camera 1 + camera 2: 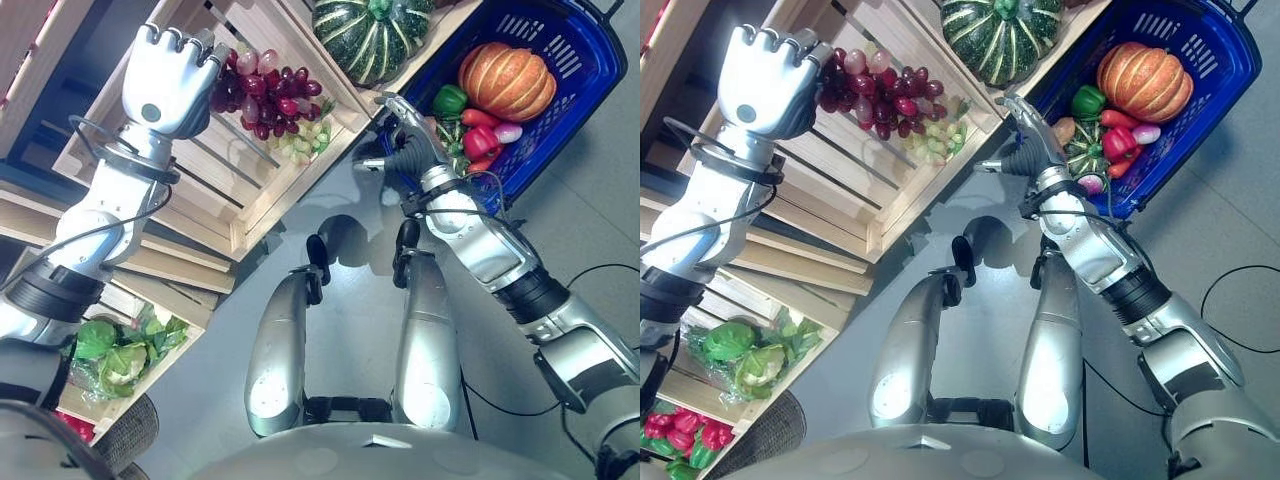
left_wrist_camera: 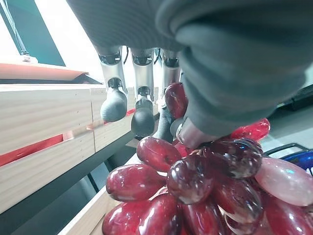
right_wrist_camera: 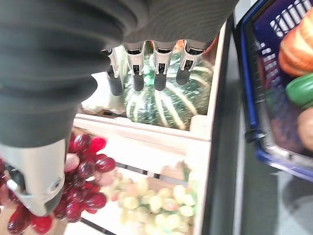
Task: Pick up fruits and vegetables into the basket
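A bunch of red grapes (image 1: 265, 95) hangs over a wooden crate (image 1: 215, 185), with green grapes (image 1: 305, 140) beside it. My left hand (image 1: 170, 75) holds the bunch's left end. In the left wrist view its fingers (image 2: 115, 100) are curled and, with its thumb (image 2: 193, 134), hold the red grapes (image 2: 190, 178). The blue basket (image 1: 590, 60) at the upper right holds an orange pumpkin (image 1: 507, 80), a green pepper (image 1: 450, 100) and red peppers (image 1: 480, 140). My right hand (image 1: 405, 140) is open at the basket's near rim, with nothing in it.
A striped green pumpkin (image 1: 372, 35) sits in the crate next to the grapes. Lower shelves at the left hold leafy greens (image 1: 120, 355) and red peppers (image 1: 680, 435). Grey floor lies beneath the basket.
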Tool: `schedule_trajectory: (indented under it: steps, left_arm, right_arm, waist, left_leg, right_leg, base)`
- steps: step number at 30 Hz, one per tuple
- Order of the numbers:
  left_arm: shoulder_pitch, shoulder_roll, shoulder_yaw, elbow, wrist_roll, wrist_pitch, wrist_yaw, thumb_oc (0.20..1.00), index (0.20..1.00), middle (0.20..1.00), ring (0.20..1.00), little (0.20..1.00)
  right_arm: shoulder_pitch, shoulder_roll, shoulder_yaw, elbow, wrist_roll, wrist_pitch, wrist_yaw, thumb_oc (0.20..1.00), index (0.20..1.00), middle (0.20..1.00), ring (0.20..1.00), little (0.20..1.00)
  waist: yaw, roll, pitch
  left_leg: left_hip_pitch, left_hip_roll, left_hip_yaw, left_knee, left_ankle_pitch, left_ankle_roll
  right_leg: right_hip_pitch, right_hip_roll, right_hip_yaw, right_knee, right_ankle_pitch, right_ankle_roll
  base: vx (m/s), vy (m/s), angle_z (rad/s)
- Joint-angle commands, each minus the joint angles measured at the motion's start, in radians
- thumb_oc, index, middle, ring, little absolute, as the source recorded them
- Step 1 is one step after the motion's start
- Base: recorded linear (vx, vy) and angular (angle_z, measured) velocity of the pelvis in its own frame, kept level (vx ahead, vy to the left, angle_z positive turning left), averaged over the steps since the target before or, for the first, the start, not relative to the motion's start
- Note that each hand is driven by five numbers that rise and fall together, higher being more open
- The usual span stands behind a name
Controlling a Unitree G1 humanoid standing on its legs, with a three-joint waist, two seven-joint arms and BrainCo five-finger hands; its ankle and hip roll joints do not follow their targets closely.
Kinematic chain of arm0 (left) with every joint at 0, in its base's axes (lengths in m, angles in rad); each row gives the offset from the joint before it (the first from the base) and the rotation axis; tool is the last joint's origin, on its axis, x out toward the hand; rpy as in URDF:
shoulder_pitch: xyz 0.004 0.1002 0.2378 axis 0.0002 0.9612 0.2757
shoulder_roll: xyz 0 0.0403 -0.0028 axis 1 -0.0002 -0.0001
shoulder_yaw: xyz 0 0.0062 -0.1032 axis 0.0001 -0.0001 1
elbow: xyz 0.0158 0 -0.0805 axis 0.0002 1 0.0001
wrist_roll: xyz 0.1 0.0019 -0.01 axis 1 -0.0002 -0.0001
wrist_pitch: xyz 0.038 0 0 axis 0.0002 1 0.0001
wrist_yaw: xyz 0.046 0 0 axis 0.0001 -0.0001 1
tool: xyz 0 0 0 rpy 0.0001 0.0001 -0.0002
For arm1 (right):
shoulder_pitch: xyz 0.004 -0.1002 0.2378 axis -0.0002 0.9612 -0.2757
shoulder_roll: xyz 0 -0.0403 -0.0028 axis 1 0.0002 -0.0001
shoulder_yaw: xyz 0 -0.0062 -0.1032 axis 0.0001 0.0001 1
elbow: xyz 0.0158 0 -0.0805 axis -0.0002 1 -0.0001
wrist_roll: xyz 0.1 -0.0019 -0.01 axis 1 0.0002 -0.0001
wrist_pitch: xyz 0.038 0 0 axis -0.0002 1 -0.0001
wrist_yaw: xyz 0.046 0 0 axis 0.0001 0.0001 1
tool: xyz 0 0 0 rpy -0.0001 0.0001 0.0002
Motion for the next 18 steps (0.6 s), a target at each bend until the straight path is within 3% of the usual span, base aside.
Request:
schedule_trajectory:
  steps: [1, 18]
  left_arm:
    - [-0.058, -0.046, 0.093, -0.106, -0.035, -0.004, 0.010, 0.200, 0.200, 0.200, 0.200, 0.200]
    - [-0.136, -0.144, 0.038, -0.153, -0.107, -0.063, -0.077, 0.200, 0.200, 0.200, 0.200, 0.200]
  right_arm:
    - [-0.076, 0.036, 0.021, -0.037, 0.006, -0.028, -0.067, 1.000, 1.000, 1.000, 1.000, 1.000]
    - [-0.137, 0.151, 0.059, 0.004, 0.031, -0.098, -0.089, 1.000, 1.000, 1.000, 1.000, 1.000]
  waist:
    - [-0.003, 0.051, -0.039]
    - [0.020, 0.043, -0.039]
  left_leg:
    - [0.029, -0.033, 0.025, -0.033, -0.025, 0.014]
    - [0.043, -0.035, 0.015, -0.044, -0.023, 0.015]
  right_leg:
    - [0.113, 0.005, -0.025, -0.056, -0.065, 0.078]
    - [0.146, -0.006, -0.051, -0.078, -0.055, 0.086]
  base:
    - [0.00, -0.007, 0.10]
    - [0.00, -0.013, 0.02]
